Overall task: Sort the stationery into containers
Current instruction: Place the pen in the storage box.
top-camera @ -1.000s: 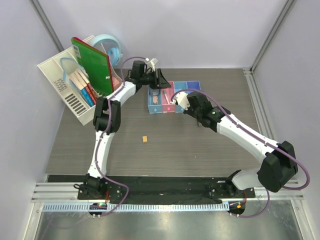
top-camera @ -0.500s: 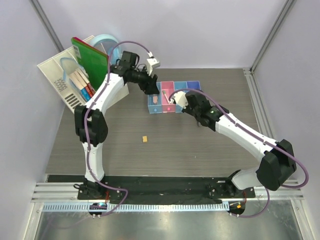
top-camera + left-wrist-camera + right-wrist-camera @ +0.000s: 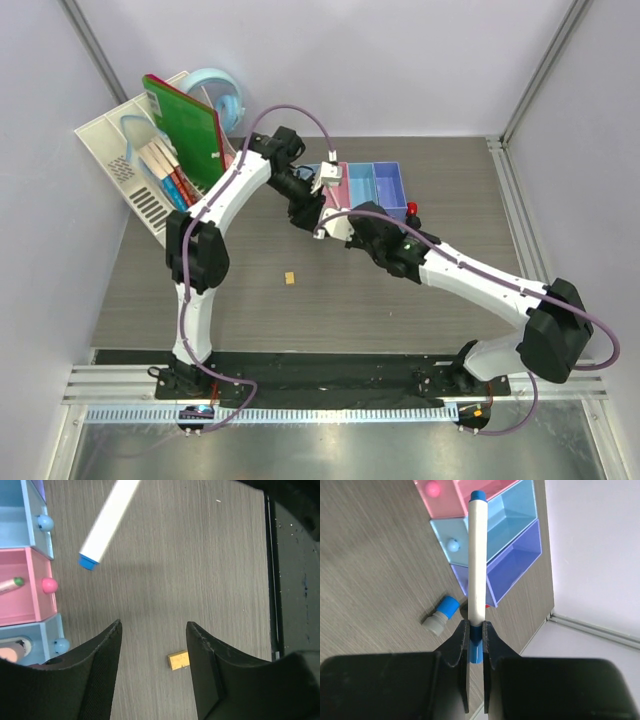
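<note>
— Pens first: where do they stand?

— The blue-capped pen [image 3: 476,555] is pinched by its cap in the right gripper [image 3: 475,639], tail pointing up the right wrist view towards the bins. It hangs above the table [image 3: 200,555], in no bin yet. The green-capped pen [image 3: 11,584] lies in the pink bin [image 3: 20,607], at the left edge of the left wrist view.

— Anything else put away?

— Something pink shows in the light-blue bin [image 3: 50,630], at the lower left of that view. I take it for the pink eraser [image 3: 6,653], though the frame cuts it off.

— And the other two bins?

— The blue bin [image 3: 510,515] and the violet-blue bin [image 3: 516,564], upper right in the right wrist view, look bare inside as far as they show.

— What is left?

— Three loose pieces on the table. The orange block [image 3: 178,660] sits low in the left wrist view, well apart from the bins. The blue-grey cylinder [image 3: 440,616] lies on its side near the front of the violet-blue bin. The red-and-black cylinder [image 3: 412,212] stands just right of that bin in the overhead view.

— The left gripper [image 3: 152,670]?

— Jaws apart, nothing between them, above the table with the block showing in the gap.

— So how far along?

— By my count two of six are binned, one is in hand, and three are not yet touched.
</note>
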